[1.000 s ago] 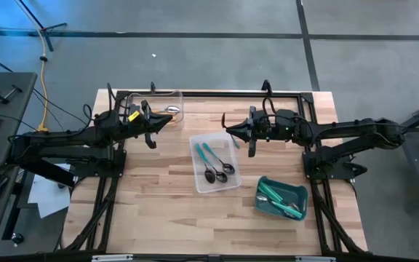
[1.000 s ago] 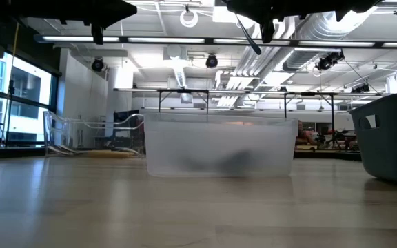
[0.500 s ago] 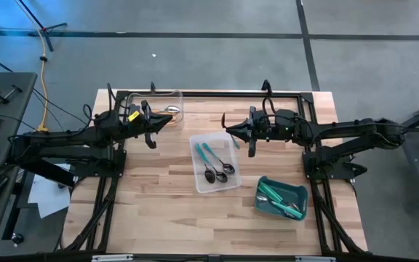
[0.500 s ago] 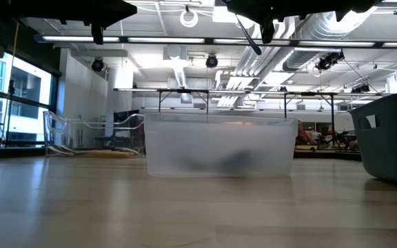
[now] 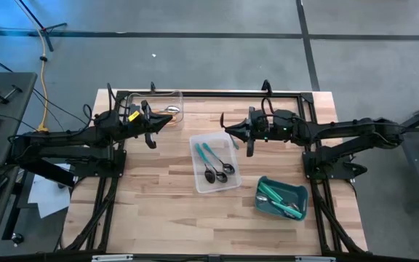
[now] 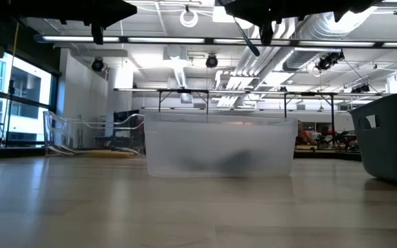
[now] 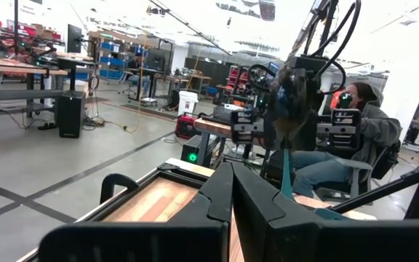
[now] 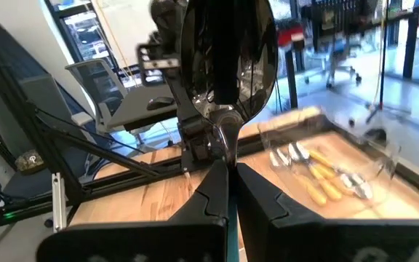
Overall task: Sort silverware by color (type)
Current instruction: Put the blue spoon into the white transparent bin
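Note:
My right gripper (image 5: pixel 228 129) hangs level above the table's far middle, shut on a teal-handled spoon (image 8: pixel 228 51), beside the far end of the middle clear tray (image 5: pixel 228 185). That tray holds teal-handled spoons (image 5: pixel 211 161). My left gripper (image 5: pixel 170 119) is shut on nothing and hovers at the edge of the far-left clear tray (image 5: pixel 133 97), where orange-handled spoons (image 8: pixel 318 175) lie. More spoons (image 5: pixel 275 195) lie in the teal bin (image 5: pixel 301 191) at the near right. My right gripper pinches the spoon at its neck (image 8: pixel 224 149), just under the bowl, between its two fingers. The fingers lie level, pointing toward the table's left, across the spoon. The spoon is lifted clear, bowl up, and its teal handle (image 7: pixel 286 171) hangs below the fingers.
A black frame (image 5: pixel 217 93) runs along the table's far edge and sides. Bare wood (image 5: pixel 151 196) lies at the near left. A seated person (image 7: pixel 358 138) shows beyond the table in the left wrist view.

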{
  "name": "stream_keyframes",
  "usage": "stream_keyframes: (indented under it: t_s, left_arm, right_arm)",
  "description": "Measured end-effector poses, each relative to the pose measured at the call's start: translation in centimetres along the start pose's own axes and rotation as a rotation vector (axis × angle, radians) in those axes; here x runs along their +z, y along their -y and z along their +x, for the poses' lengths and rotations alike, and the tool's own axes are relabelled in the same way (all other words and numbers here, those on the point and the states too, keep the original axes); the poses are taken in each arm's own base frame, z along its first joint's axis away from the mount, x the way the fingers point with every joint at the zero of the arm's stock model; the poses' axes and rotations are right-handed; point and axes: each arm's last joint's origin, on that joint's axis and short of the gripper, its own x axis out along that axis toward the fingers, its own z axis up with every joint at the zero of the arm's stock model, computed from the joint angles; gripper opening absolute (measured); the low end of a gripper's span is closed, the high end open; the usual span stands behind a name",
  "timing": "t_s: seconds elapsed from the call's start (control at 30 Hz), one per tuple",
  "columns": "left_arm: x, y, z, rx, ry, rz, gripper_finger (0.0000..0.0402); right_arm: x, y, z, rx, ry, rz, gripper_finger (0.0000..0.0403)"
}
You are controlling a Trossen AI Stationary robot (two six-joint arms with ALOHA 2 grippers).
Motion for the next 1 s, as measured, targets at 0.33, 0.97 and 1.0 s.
stream_keyframes:
  t_s: [0.33, 0.97, 1.0]
  left_arm:
    - [0.0, 0.0, 0.0, 0.000, -0.001, 0.000, 0.0000]
    - [-0.4, -0.1, 0.0, 0.008, -0.039, 0.004, 0.0000]
    - [-0.4, -0.1, 0.0, 0.009, -0.041, 0.004, 0.0000]
  right_arm:
    - [0.9, -0.2, 6.4, -0.003, -0.196, 0.076, 0.0000]
    - [-3.6, -0.3, 10.5, -0.144, -0.611, 0.284, 0.0000]
    - [-4.1, -0.3, 10.6, -0.154, -0.627, 0.302, 0.0000]
